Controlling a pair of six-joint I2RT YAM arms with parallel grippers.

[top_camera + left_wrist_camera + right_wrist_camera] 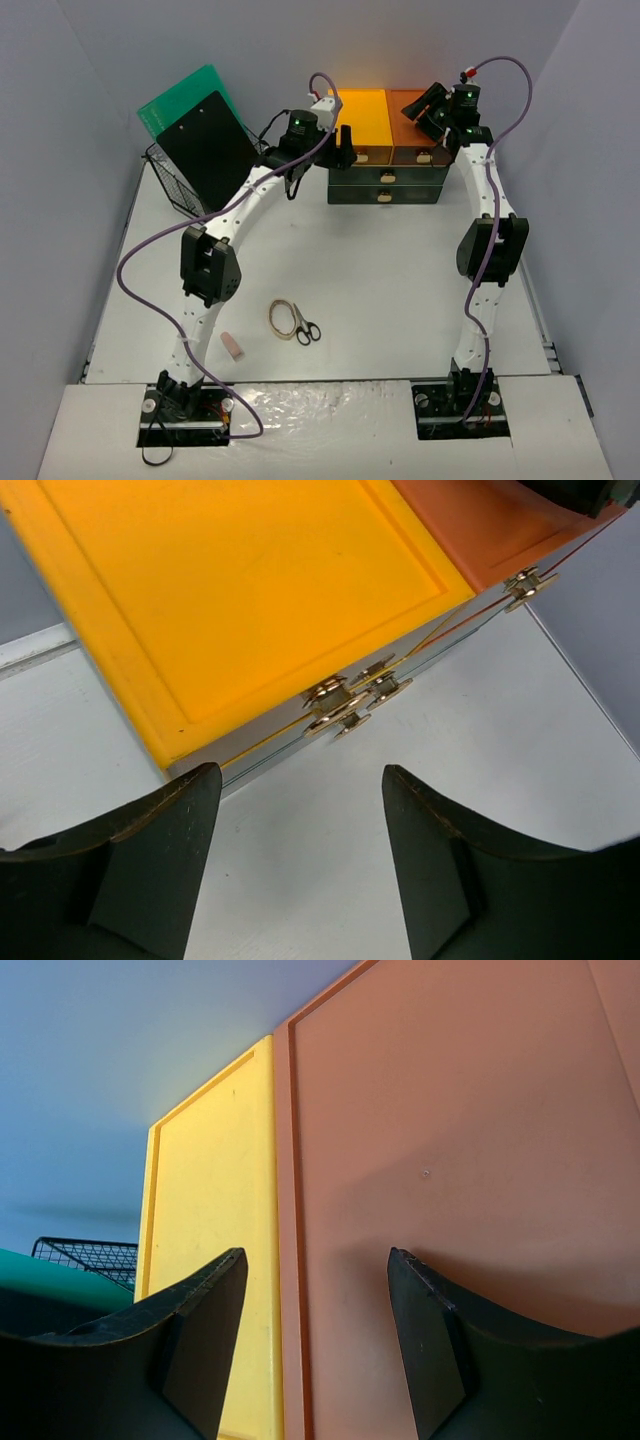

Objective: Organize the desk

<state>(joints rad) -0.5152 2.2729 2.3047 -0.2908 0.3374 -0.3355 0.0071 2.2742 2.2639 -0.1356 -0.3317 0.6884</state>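
The white desk (400, 290) carries a drawer unit (388, 178) at the back, topped by a yellow lid (362, 118) and an orange-brown lid (408, 108). My left gripper (345, 150) hangs by the unit's front left corner. In the left wrist view it (300, 775) is open over bare desk (480, 730), just short of the brass handles (340, 705). My right gripper (432, 112) hovers above the orange-brown lid (450, 1120), open (318, 1255) and holding nothing. Scissors (307, 331), a rubber band loop (283, 318) and a pink eraser (232, 346) lie near the front.
A black wire basket (170, 185) at the back left holds a green folder (190, 100) and a black clipboard (208, 150). Grey walls close in on the left, back and right. The arm bases stand at the near edge.
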